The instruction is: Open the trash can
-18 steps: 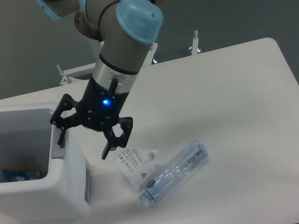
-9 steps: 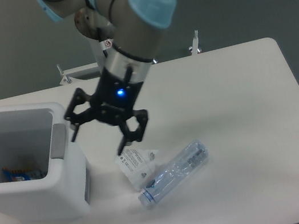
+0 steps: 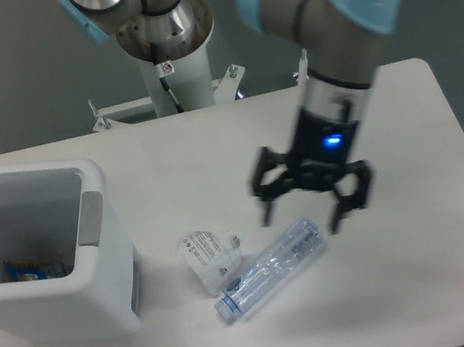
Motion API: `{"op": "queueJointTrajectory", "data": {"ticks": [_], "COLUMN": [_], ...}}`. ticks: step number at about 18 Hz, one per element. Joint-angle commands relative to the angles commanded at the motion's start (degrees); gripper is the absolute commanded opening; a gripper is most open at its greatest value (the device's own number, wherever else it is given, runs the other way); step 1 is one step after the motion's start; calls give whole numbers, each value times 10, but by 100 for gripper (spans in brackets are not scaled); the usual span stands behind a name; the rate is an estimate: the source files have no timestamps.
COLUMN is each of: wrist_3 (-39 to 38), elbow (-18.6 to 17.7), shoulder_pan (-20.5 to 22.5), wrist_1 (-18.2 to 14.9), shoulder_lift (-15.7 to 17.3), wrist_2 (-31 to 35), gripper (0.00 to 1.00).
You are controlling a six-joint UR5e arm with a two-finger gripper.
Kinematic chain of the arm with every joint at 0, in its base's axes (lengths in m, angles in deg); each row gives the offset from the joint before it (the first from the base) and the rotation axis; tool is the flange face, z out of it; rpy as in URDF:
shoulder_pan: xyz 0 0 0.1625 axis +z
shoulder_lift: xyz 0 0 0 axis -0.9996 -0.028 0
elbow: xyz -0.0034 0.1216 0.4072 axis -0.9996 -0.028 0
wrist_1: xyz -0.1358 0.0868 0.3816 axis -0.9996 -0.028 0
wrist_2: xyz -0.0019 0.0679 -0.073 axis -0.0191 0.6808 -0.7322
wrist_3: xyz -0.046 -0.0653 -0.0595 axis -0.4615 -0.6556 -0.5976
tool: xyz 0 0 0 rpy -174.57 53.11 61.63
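Nearest the front edge of the table (image 3: pixel 434 300) lay a clear plastic bottle (image 3: pixel 271 268) on its side, cap end toward the front, with a crumpled white wrapper (image 3: pixel 207 253) touching its left side.

Just behind the bottle's far end hung the gripper (image 3: pixel 315 204), fingers spread wide and holding nothing (a blue light glowed on its body). A second before it had been at the grey push tab (image 3: pixel 90 218) on the trash can's right wall; half a second before it had lifted clear of that wall; now it had swung right across the middle of the table and stood well apart from the bin.

The trash can (image 3: pixel 52 299) sat at the table's left edge, toward the front left corner, its mouth uncovered so that the inside showed, with something dark and blue lying at the bottom. The lid was only a sliver at the far left edge of the view, seemingly tipped up.

In my judgement the opening was already done: the bin had been open in all three pictures, and the arm's retreat toward the bottle read as leaving the task, not continuing it.

Behind the table stood the arm's white pedestal (image 3: pixel 168 54).
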Motion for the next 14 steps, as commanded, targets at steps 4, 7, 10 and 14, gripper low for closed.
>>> {"op": "queueJointTrajectory", "data": {"ticks": [4, 7, 10, 14], "wrist_3": [87, 150, 179, 259], "elbow": [20, 37, 48, 47], "shoulder_pan": [-11, -28, -32, -54], "wrist_1": [-3, -6, -12, -20], "shoulder_lift": [-27, -40, -49, -49], "wrist_2": [92, 152, 174, 245], "gripper": [100, 100, 100, 100]}}
